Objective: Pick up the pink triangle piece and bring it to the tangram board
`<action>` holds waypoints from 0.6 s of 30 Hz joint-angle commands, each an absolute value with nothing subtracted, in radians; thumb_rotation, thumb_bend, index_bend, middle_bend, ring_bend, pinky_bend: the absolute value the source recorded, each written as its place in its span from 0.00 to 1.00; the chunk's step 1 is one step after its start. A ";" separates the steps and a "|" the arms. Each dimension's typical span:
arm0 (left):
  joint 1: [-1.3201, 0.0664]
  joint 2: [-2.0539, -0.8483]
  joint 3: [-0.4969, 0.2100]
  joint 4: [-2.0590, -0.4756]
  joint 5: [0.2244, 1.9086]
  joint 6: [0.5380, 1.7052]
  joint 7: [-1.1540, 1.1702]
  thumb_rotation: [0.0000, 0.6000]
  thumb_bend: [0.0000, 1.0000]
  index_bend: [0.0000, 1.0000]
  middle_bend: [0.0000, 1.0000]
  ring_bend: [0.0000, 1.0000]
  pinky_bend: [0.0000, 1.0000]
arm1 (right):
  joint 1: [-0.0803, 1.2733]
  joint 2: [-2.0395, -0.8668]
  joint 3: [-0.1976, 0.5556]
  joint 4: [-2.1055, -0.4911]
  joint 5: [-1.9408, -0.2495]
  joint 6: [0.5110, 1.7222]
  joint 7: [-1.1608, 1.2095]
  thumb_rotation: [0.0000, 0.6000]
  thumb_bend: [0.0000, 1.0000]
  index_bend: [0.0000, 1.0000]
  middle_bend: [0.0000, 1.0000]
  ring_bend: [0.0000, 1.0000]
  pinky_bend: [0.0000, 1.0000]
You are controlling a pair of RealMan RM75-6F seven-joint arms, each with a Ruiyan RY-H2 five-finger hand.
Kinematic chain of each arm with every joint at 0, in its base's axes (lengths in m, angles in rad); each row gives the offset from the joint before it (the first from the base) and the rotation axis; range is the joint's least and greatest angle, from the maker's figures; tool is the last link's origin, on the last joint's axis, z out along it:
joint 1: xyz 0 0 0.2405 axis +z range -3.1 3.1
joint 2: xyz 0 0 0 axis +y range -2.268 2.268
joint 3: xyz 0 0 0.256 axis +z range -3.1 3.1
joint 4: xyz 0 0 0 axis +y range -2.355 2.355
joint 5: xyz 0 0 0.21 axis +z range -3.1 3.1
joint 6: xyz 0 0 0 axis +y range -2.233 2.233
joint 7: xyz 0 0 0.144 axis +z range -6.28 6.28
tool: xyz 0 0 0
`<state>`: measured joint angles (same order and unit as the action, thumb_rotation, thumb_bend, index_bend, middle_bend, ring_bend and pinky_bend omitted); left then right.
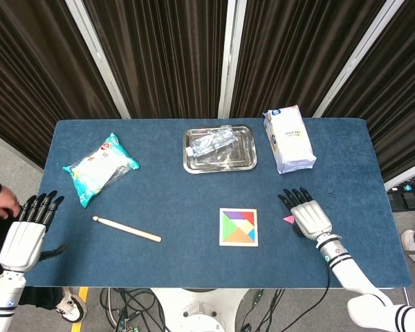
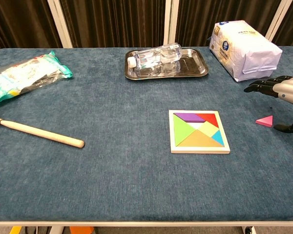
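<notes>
Dark curtains back the blue worktop. From the head, the right hand hovers with fingers spread over the pink triangle piece, right of the tangram board; the left hand is spread off the edge.

From the chest, the pink triangle piece lies flat beneath the right hand, apart from the tangram board.

A lab-like test rig: blue-clothed table, dark curtains, cables underneath.
</notes>
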<state>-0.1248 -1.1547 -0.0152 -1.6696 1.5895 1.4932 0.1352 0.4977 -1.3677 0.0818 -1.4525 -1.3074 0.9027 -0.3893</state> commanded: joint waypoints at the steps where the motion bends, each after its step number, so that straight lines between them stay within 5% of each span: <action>1: -0.124 -1.155 -0.015 -1.668 1.589 1.494 0.133 1.00 0.00 0.00 0.00 0.00 0.00 | 0.501 -1.374 0.079 -1.444 -1.305 0.908 -0.386 1.00 0.25 0.00 0.00 0.00 0.00; 18: -0.126 -1.156 -0.014 -1.667 1.586 1.489 0.136 1.00 0.00 0.00 0.00 0.00 0.00 | 0.501 -1.409 0.051 -1.383 -1.303 0.925 -0.335 1.00 0.25 0.20 0.00 0.00 0.00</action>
<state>-0.1260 -1.1557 -0.0140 -1.6673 1.5860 1.4884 0.1355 0.5007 -1.4088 0.0511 -1.3833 -1.3026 0.9241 -0.3357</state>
